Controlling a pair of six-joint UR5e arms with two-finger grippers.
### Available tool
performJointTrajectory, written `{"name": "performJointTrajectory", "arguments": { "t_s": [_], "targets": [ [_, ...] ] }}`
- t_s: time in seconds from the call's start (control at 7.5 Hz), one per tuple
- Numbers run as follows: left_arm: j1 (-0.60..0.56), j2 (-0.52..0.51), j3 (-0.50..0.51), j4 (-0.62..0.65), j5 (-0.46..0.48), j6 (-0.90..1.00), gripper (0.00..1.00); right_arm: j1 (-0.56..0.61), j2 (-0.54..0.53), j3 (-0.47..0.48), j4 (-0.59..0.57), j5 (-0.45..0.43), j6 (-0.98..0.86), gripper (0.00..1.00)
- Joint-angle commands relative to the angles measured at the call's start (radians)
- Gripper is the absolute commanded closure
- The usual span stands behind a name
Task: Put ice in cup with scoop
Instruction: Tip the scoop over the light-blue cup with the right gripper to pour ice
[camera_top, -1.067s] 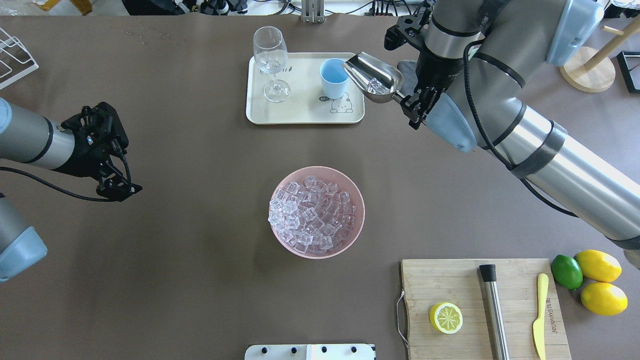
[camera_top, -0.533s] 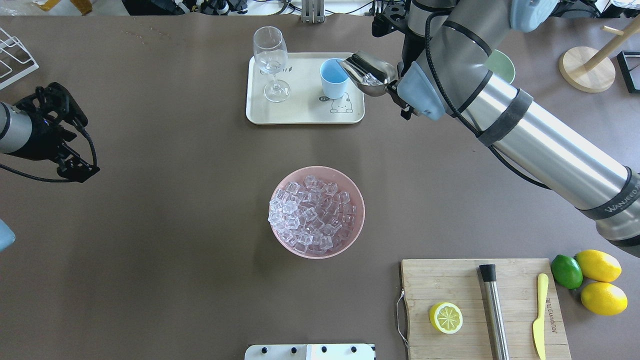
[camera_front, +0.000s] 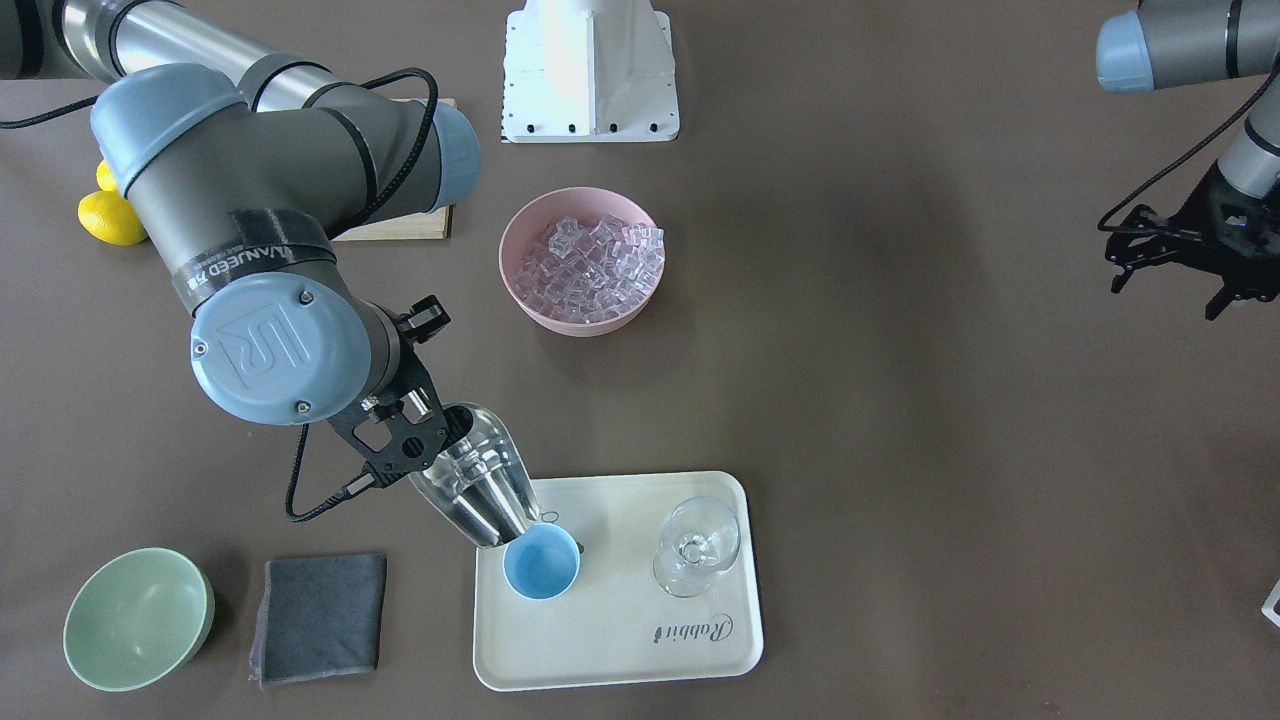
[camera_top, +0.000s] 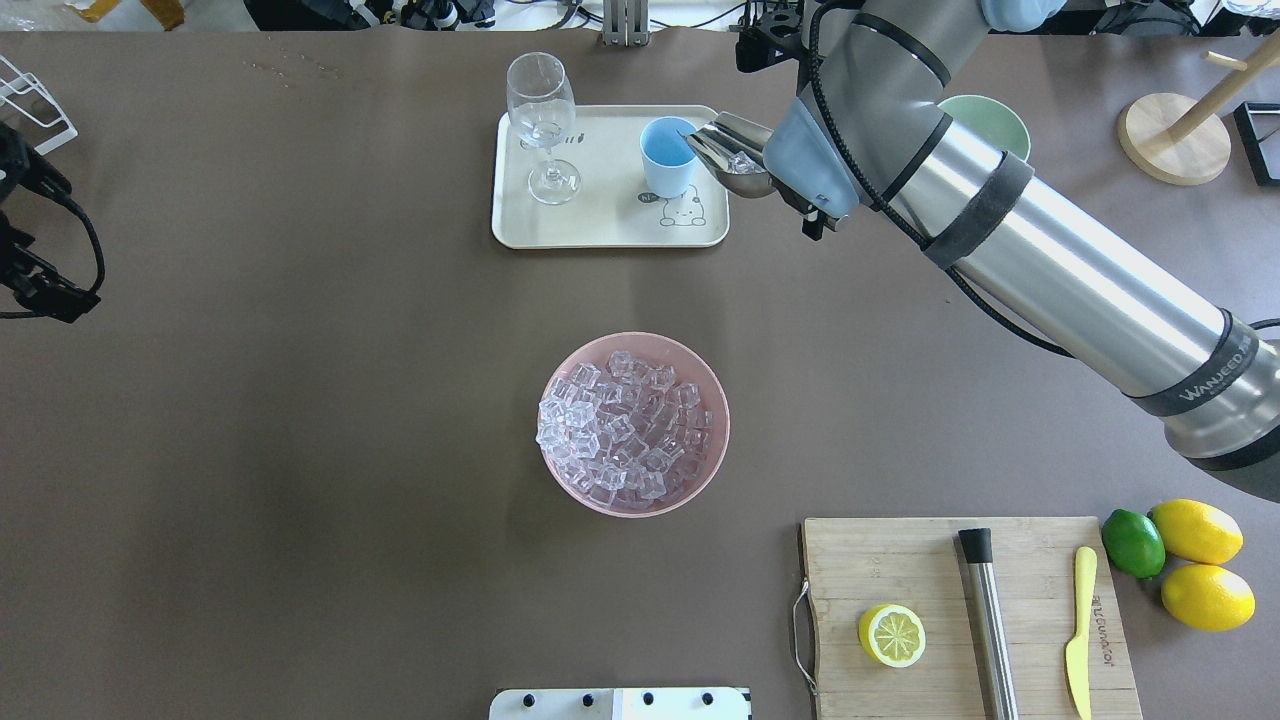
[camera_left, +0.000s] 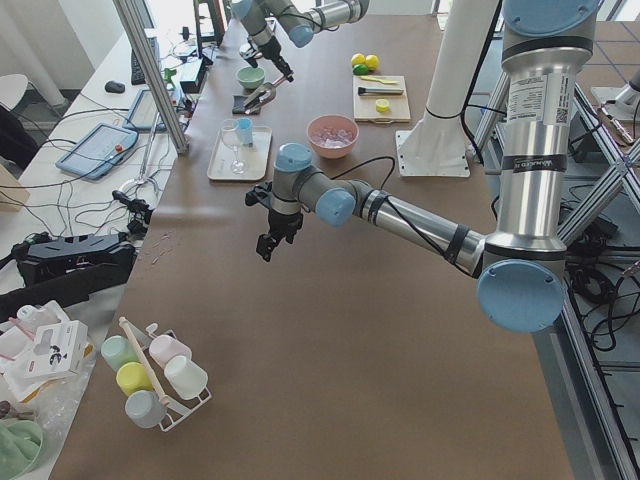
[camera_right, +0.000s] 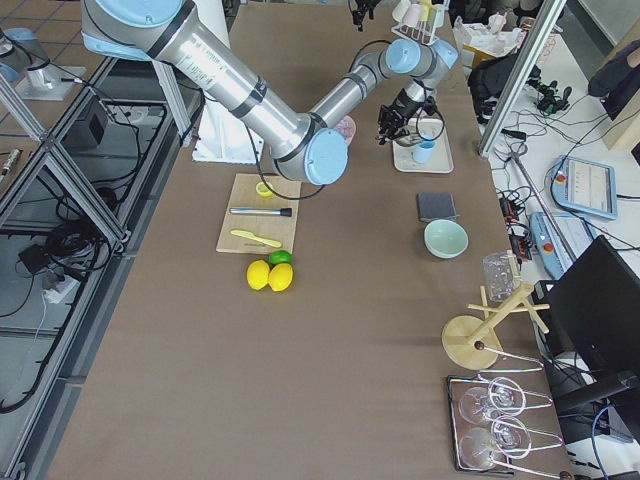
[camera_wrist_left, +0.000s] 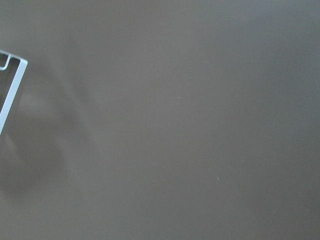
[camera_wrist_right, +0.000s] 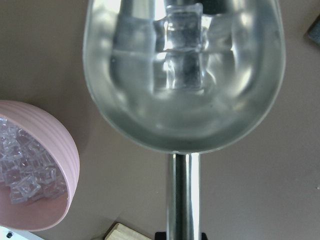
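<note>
The steel scoop (camera_top: 735, 155) is tilted with its mouth down at the rim of the light-blue cup (camera_top: 665, 155), which stands on the cream tray (camera_top: 600, 225). In the front view the scoop (camera_front: 480, 490) touches or overhangs the cup (camera_front: 541, 562). The right wrist view shows two clear ice cubes (camera_wrist_right: 184, 35) in the scoop's trough (camera_wrist_right: 185, 100). My right gripper (camera_front: 420, 440) is shut on the scoop's handle. More ice (camera_top: 620, 430) fills the pink bowl (camera_top: 715, 400) at mid-table. My left gripper (camera_front: 1165, 295) is open and empty, far off at the table's left edge (camera_top: 40, 290).
A stemmed glass (camera_top: 541, 120) stands on the tray left of the cup. A pale green bowl (camera_front: 135, 618) and grey cloth (camera_front: 318, 615) lie beyond the right arm. A cutting board (camera_top: 970, 620) holds a lemon half, steel cylinder and yellow knife; lemons and a lime (camera_top: 1133, 543) lie beside it.
The right arm has swung further over the tray and tipped the scoop's mouth down to the cup's rim. The left arm has drawn back to the table's left edge.
</note>
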Motion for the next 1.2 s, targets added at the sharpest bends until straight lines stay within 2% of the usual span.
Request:
{"name": "performJointTrajectory", "arguments": {
  "t_s": [0.0, 0.27, 0.53, 1.07],
  "targets": [
    [-0.1, 0.046, 0.018, 0.006, -0.128, -0.185, 0.03, -0.002, 0.076, -0.102, -0.044, -0.01, -0.058, 1.0],
    [-0.149, 0.064, 0.04, 0.006, -0.197, -0.195, 0.03, -0.003, 0.108, -0.135, -0.084, -0.018, -0.092, 1.0],
    [-0.235, 0.029, 0.133, 0.011, -0.31, -0.198, 0.03, -0.003, 0.117, -0.135, -0.118, -0.036, -0.109, 1.0],
    [-0.237, 0.021, 0.152, 0.009, -0.349, -0.209, 0.03, -0.003, 0.116, -0.136, -0.13, -0.044, -0.124, 1.0]
  ]
}}
